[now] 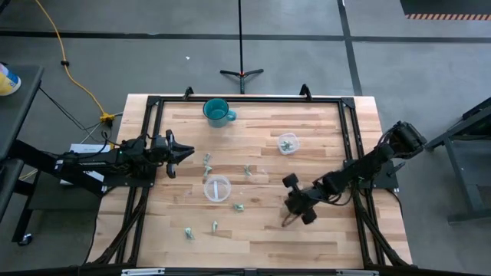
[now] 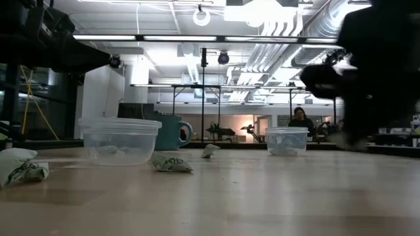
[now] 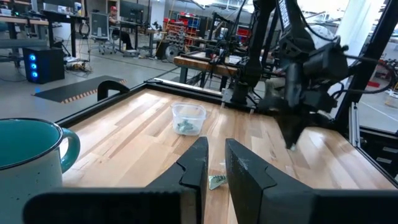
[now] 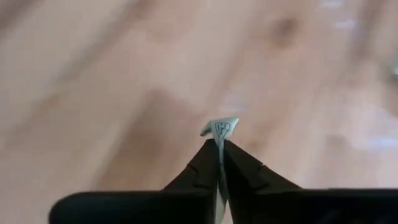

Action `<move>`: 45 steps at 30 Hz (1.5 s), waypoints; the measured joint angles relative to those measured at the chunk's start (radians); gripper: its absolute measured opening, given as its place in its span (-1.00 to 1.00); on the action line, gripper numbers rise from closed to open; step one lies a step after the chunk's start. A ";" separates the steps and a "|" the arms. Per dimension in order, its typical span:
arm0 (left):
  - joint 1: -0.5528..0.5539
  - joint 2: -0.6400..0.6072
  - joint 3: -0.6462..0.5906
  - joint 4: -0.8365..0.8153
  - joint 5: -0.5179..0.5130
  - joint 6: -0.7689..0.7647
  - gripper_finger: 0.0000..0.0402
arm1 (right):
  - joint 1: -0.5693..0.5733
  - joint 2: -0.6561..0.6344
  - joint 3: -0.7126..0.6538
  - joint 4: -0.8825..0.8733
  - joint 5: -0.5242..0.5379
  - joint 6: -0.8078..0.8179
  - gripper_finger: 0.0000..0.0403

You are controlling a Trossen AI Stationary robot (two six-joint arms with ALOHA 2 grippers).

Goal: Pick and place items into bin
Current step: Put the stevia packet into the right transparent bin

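The right claw [image 4: 221,149] is pinched tight on one small pale packet [image 4: 221,129], whose flat body stands on edge between the two fingers with its printed tip poking out past them. In the overhead view this claw [image 1: 295,208] hangs over the near right part of the desk [image 1: 337,230], low but seemingly clear of the wood. What the next move turns on is the way to a bin: the small tub [image 1: 288,143] that already holds a few packets lies farther back and only slightly left of the claw, while the larger clear tub [image 1: 217,188] sits well off to its left near the desk's middle. The small tub looks the closer drop, reached by carrying the packet away from the near edge. Loose packets are scattered around the larger tub, one [image 1: 239,207] just beside its near right side. The left claw [image 3: 213,163], its fingers a narrow gap apart and holding nothing, waits at the left edge of the desk. A teal mug [image 1: 216,112] stands at the far edge.
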 joint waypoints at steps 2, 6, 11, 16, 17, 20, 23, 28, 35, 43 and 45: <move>0.000 0.000 0.000 0.000 0.000 0.000 -0.54 | -0.037 0.000 0.045 -0.069 0.034 -0.020 -0.90; 0.000 0.000 0.000 0.000 0.000 0.000 -0.54 | -0.129 0.000 0.118 -0.215 0.110 -0.043 -0.98; 0.000 0.000 0.000 0.000 0.000 0.000 -0.54 | -0.280 -0.001 0.161 -0.320 0.244 -0.040 -0.95; 0.000 0.000 0.000 0.000 0.000 0.000 -0.54 | -0.418 -0.009 0.194 -0.324 0.222 -0.038 -0.97; 0.000 0.000 0.000 0.000 0.000 0.000 -0.54 | -0.441 -0.010 0.200 -0.324 0.217 -0.046 -0.97; 0.000 0.000 0.000 0.000 0.000 0.000 -0.54 | -0.509 -0.011 0.210 -0.347 0.232 -0.081 -0.98; 0.000 0.000 0.000 0.000 0.000 0.000 -0.54 | -0.582 -0.011 0.210 -0.385 0.177 -0.102 -0.98; 0.000 0.000 0.000 0.000 0.000 0.000 -0.54 | -0.660 -0.011 0.210 -0.388 0.108 -0.048 -0.81; 0.000 0.000 0.000 0.000 0.000 0.000 -0.54 | -0.670 -0.011 0.210 -0.353 0.114 -0.046 -0.36; 0.000 0.000 0.000 0.000 0.000 0.000 -0.54 | -0.603 -0.001 0.210 -0.014 -0.290 0.016 -0.09; 0.000 0.000 0.000 0.000 0.000 0.000 -0.54 | -0.548 0.027 0.210 0.091 -0.335 0.009 -0.09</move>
